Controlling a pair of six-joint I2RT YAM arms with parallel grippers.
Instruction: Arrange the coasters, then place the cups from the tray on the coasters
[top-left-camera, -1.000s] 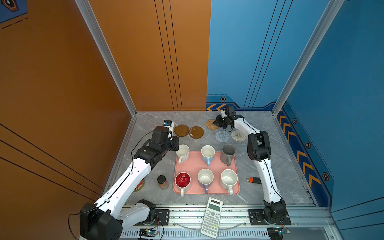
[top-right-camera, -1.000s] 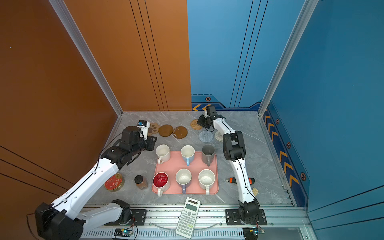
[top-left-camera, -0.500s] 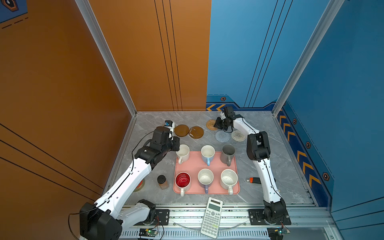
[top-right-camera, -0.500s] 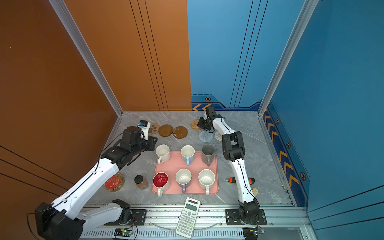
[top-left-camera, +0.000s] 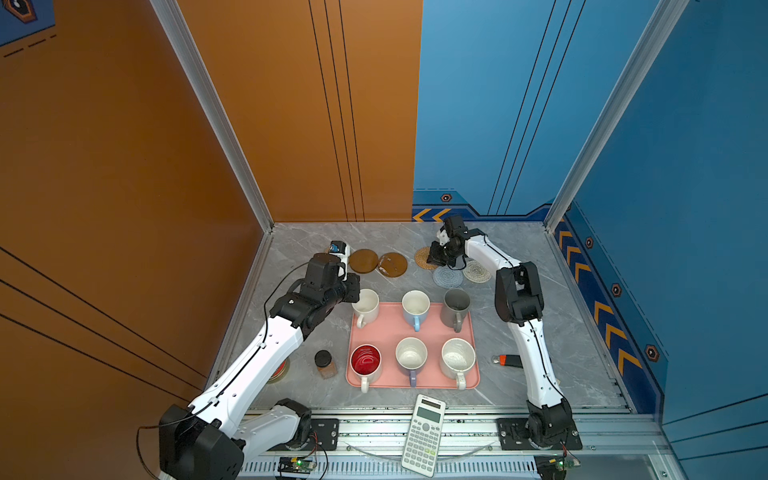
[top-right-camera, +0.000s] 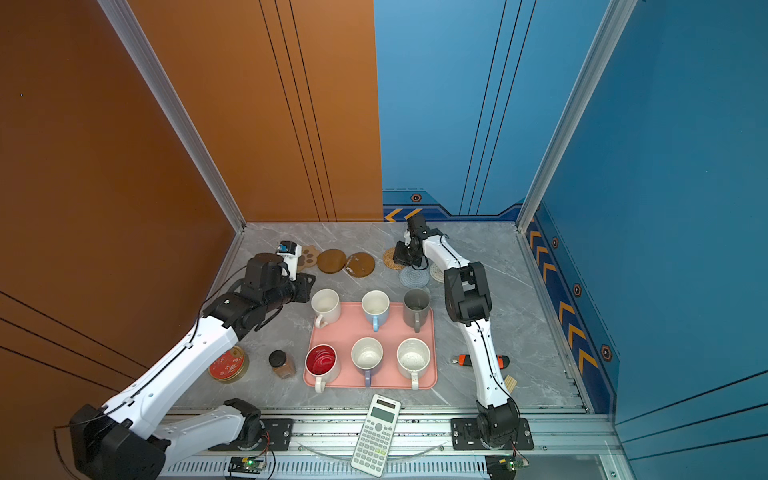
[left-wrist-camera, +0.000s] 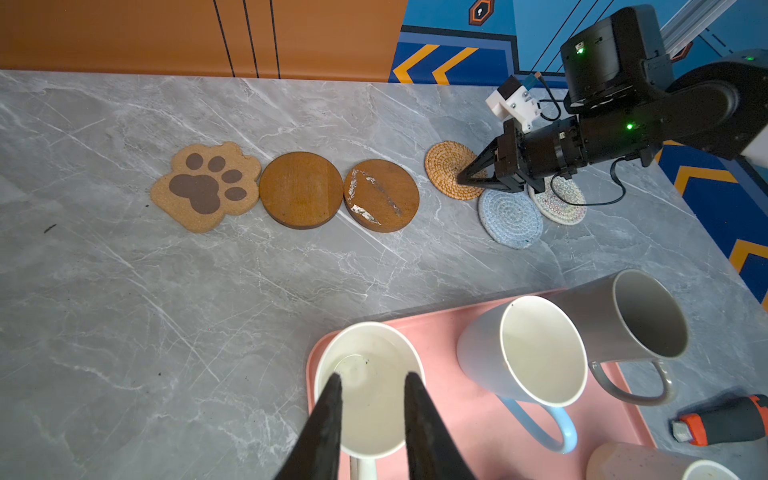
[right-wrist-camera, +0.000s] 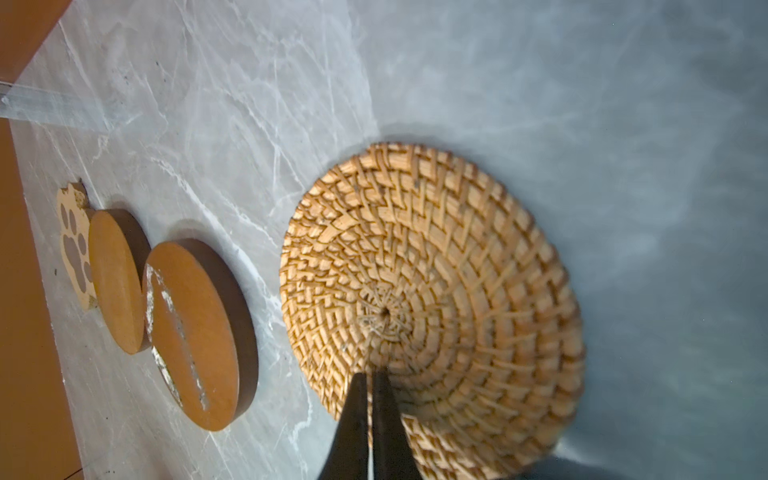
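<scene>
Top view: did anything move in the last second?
Yes: the right arm's shut fingers have pushed the straw coaster a little toward the tray. Nothing grabbed or released. The left arm, mugs, tray and other coasters stayed put, except the blue one, which shifted slightly.

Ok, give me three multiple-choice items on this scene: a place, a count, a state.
1. Where is the right tool's tip? A at the rattan coaster; B over the tray; C by the calculator.
2. How many coasters lie on the table? A four; B six; C eight.
3. The right tool is: A shut; B wide open; C gripping a cup.
Answers: 1 A, its tip sits over the rattan weave; 2 B, paw, two brown, rattan, blue, whitish; 3 A, its fingers meet with no gap.
</scene>
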